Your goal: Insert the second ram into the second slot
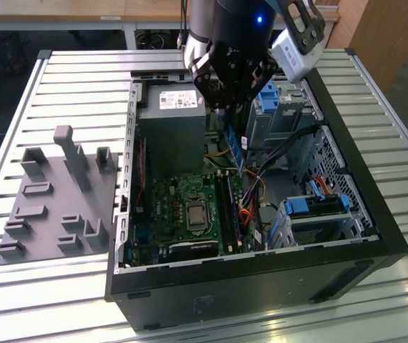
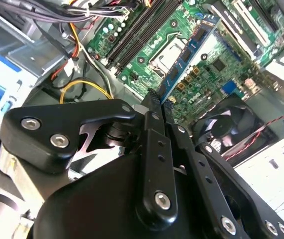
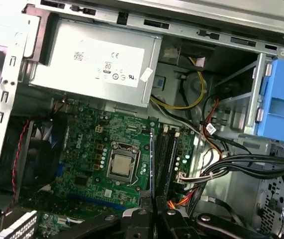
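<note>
While the second ram (image 1: 235, 146) is pinched between the pressed-in fingers of the gripper (image 1: 231, 107), it is held in the air over the motherboard (image 1: 189, 214) of the open computer case (image 1: 375, 236), not yet seated. In the second wrist view the stick (image 2: 189, 52) is seen reaching out from the fingertips toward the board, and in the first wrist view its thin blue edge (image 3: 151, 159) is lined up just beside the dark memory slots (image 3: 167, 152).

3 risks are judged likely. If the edge is set down slightly to one side, the wrong slot could be entered, or the slot wall struck and the contacts scraped. If the stick is lowered at a tilt, 1 end could bind and the board could be flexed under load. The cables (image 3: 241, 162) lying near the slots could also be caught and dragged. Whether the neighbouring slot is filled cannot be told.
</note>
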Tool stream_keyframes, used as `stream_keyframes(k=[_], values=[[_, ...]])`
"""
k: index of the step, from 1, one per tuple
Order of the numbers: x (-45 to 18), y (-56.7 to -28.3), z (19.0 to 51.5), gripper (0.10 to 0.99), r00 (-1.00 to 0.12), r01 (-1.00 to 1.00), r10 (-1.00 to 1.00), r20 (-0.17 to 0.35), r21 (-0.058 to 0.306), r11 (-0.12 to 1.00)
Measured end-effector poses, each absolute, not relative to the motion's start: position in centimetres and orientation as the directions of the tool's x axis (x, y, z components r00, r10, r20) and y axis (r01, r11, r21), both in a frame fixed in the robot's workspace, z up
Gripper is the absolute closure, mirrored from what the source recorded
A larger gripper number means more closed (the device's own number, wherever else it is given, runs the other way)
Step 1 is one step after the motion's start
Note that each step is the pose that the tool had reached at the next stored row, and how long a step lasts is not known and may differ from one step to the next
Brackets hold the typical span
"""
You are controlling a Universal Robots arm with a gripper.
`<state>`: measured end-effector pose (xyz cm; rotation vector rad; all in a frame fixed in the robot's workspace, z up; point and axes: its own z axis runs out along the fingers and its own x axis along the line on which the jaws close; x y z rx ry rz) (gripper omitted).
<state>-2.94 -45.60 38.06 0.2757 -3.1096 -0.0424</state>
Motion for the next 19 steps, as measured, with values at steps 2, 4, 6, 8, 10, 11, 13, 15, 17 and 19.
stream_keyframes(k=[2,4,6,8,10,11,13,15,17,19], values=[[-2.94,-45.61,38.00,0.949,-0.990,-0.138,-0.139,0.017,0.029,0.990],[-2.94,-45.61,37.94,0.949,-0.995,-0.103,-0.103,0.017,0.029,0.994],[-2.95,-45.61,37.89,0.949,-0.998,-0.067,-0.067,0.017,0.029,0.997],[-2.94,-45.60,37.85,0.949,-0.999,-0.034,-0.035,0.017,0.029,0.999],[-2.94,-45.60,37.81,0.949,-1.000,-0.009,-0.010,0.017,0.028,1.000],[-2.94,-45.60,37.80,0.949,-1.000,0.001,0.000,0.017,0.028,1.000],[-2.94,-45.60,37.74,0.949,-1.000,0.013,0.013,0.017,0.028,1.000],[-2.95,-45.60,37.67,0.949,-1.000,0.016,0.015,0.017,0.028,0.999],[-2.95,-45.60,37.61,0.949,-1.000,0.016,0.016,0.017,0.028,0.999],[-2.95,-45.60,37.54,0.949,-1.000,0.016,0.016,0.017,0.028,0.999]])
